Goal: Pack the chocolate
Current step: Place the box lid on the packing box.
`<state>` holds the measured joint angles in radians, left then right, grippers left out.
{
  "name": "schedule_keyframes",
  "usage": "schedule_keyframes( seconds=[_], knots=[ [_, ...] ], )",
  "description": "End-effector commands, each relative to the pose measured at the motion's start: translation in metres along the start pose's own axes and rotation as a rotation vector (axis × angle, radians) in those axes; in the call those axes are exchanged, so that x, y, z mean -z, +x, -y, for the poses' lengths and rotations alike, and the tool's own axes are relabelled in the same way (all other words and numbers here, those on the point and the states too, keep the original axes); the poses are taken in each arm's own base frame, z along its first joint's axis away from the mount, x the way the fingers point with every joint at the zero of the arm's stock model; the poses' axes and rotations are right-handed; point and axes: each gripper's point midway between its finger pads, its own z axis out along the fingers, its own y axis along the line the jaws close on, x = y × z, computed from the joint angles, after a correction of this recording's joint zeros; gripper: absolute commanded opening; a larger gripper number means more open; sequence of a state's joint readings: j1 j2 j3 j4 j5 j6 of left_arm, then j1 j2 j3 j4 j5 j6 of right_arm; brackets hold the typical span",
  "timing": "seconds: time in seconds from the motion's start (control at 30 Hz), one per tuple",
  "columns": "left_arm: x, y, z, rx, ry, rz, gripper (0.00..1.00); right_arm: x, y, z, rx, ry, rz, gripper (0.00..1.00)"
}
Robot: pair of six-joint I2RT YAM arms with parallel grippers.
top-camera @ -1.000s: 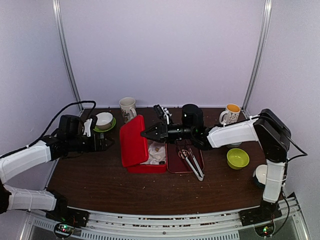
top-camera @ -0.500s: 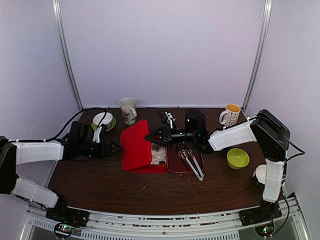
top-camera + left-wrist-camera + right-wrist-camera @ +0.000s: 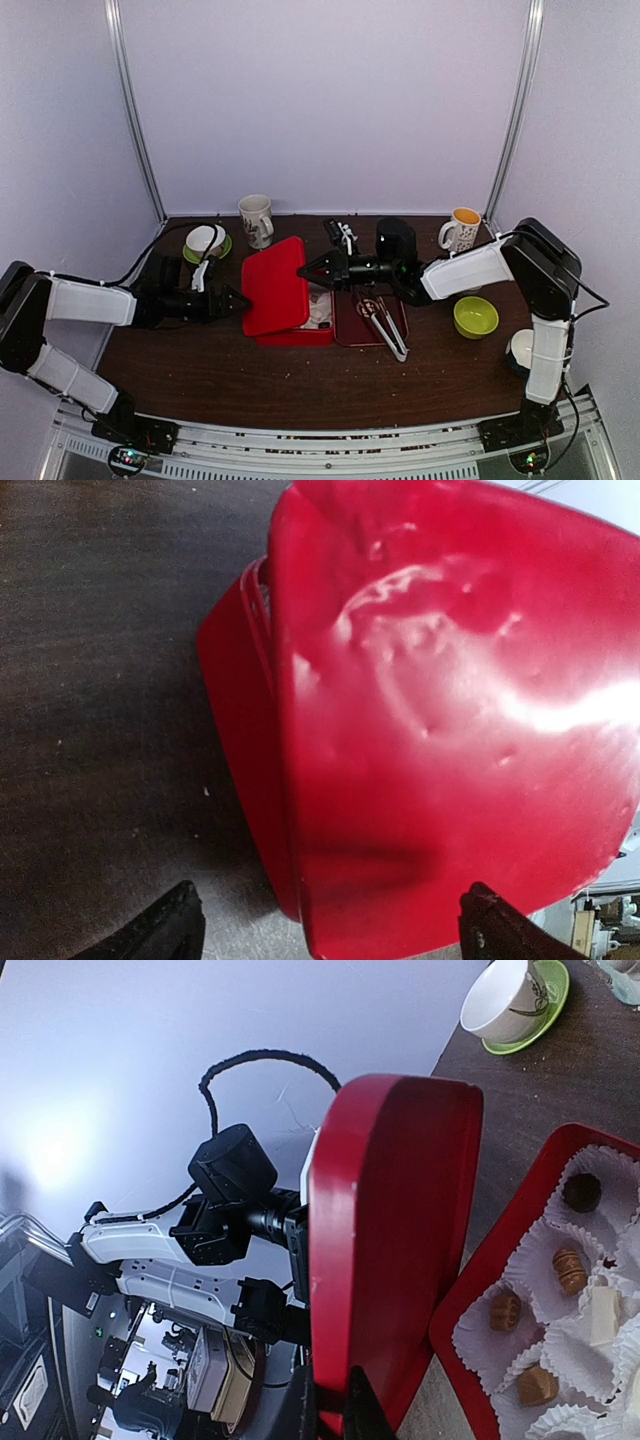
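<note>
The red box (image 3: 296, 335) lies open at mid-table with its lid (image 3: 272, 286) raised and leaning over the base. My right gripper (image 3: 304, 270) is shut on the lid's upper rim, which the right wrist view shows between the fingertips (image 3: 352, 1400) of the right gripper (image 3: 343, 1408). Several pieces of chocolate (image 3: 568, 1270) sit in white paper cups inside the base, among them a dark round one (image 3: 582, 1192) and a cream one (image 3: 603, 1312). My left gripper (image 3: 238, 300) is open just left of the lid. In the left wrist view the lid's outer face (image 3: 450, 740) fills the space ahead of the left gripper (image 3: 330, 938).
Metal tongs (image 3: 386, 326) lie on a dark red tray (image 3: 344, 322) right of the box. A green bowl (image 3: 475, 317) and a white bowl (image 3: 520, 350) stand at the right. Two mugs (image 3: 256, 218) (image 3: 462, 228) and a cup on a green saucer (image 3: 205, 240) line the back.
My left arm has reached to the right until its open gripper is at the lid's outer face. The right gripper has drawn the lid a little rightward, tipping it over the base.
</note>
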<state>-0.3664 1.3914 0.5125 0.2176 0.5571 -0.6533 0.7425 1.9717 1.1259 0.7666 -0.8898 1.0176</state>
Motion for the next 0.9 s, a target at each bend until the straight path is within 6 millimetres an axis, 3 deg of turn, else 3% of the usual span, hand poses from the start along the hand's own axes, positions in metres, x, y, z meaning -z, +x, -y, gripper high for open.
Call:
schedule_keyframes(
  seconds=[0.0,0.3,0.67,0.87],
  knots=[
    [-0.001,-0.010,0.008,-0.022,0.053,0.051,0.91,0.010,-0.008,0.030,0.017,0.066,0.045,0.04],
    [-0.009,-0.003,0.004,-0.005,0.084,0.035,0.90,0.013,-0.011,0.048,0.009,0.092,0.042,0.05],
    [-0.012,-0.008,0.030,-0.001,0.226,0.028,0.65,0.025,-0.014,0.074,0.013,0.166,0.036,0.07],
    [-0.013,-0.011,0.039,-0.004,0.250,0.029,0.64,0.033,-0.018,0.087,0.001,0.198,0.045,0.14]
  ],
)
